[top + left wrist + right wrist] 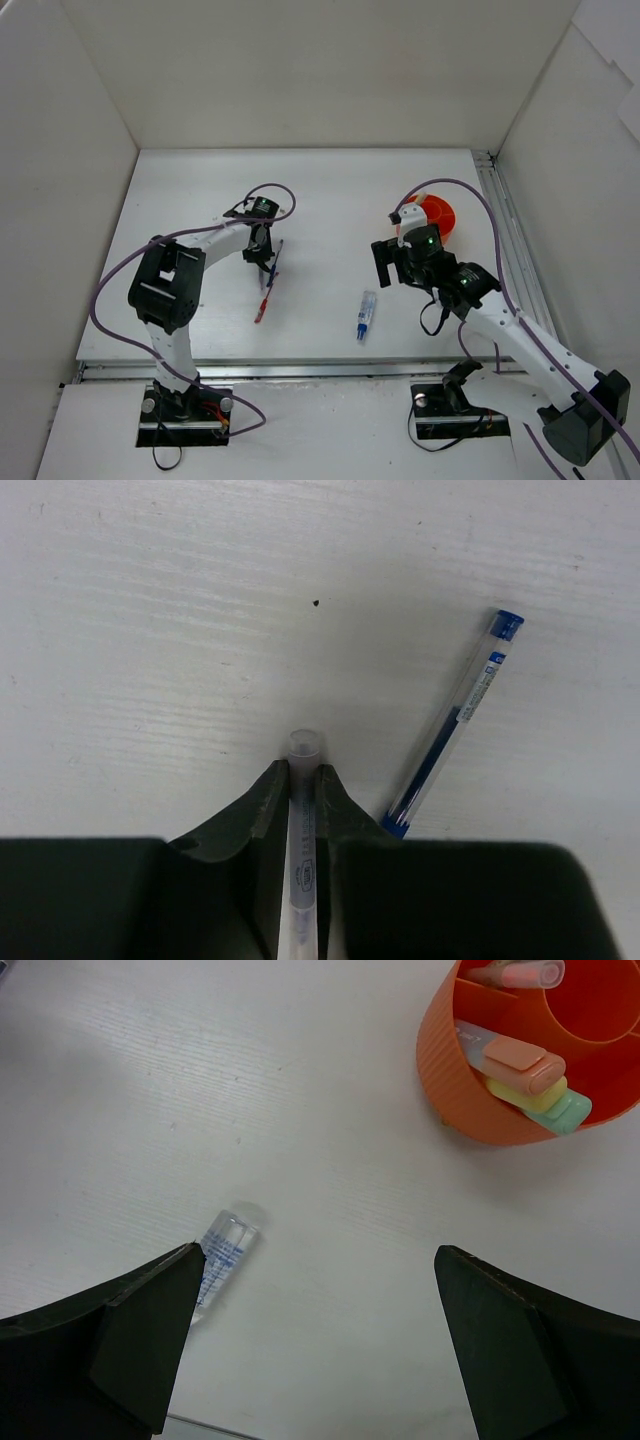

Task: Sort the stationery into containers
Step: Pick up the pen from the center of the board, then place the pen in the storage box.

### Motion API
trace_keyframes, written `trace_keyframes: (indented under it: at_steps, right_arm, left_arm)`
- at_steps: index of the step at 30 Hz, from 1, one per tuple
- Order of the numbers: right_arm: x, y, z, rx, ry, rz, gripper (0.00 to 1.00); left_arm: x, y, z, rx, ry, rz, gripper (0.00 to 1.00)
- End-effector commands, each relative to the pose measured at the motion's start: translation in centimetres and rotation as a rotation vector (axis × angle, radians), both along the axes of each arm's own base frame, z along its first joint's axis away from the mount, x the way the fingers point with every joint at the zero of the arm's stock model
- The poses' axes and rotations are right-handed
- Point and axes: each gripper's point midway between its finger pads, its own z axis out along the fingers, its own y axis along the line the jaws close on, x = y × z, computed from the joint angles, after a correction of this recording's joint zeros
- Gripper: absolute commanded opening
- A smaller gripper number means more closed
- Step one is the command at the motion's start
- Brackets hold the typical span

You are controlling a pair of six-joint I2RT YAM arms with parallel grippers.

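My left gripper (302, 768) is shut on a slim grey translucent pen (301, 825), its tip down at the table. In the top view that gripper (262, 256) sits left of centre. A clear pen with blue caps (455, 725) lies just to the right of it. My right gripper (318, 1252) hangs open over bare table, nothing between its fingers. A clear blue-printed tube (225, 1248) lies by its left finger and shows in the top view as a blue-capped clear piece (366, 315). The orange cup (450, 1070) holds orange, yellow and green markers (527, 1062).
A red pen (262, 305) lies on the table in front of the left gripper. The orange cup (446, 215) stands behind the right gripper (396, 265), near the right wall. White walls enclose the table on three sides.
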Motion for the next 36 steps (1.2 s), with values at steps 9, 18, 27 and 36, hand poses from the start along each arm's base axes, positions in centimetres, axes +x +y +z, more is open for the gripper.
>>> trace_keyframes:
  at_steps: [9,18,27,36]
  right_arm:
    - [-0.2,0.3,3.6,0.151,-0.152,-0.018,0.98]
    - [-0.8,8.1,6.2,0.42,-0.255,0.29,0.98]
    - [-1.8,17.9,7.6,0.529,-0.241,0.576,0.98]
    - [-0.9,22.4,8.6,0.581,-0.298,0.564,0.98]
  left_arm:
    - [1.6,-0.1,3.5,0.003,-0.083,0.025,0.0]
    - [1.5,0.1,15.9,-0.146,-0.373,0.128,0.0]
    - [-3.0,-2.9,24.4,-0.325,-0.592,0.15,0.0]
    - [-5.3,-4.9,24.5,-0.436,-0.621,0.263,0.0]
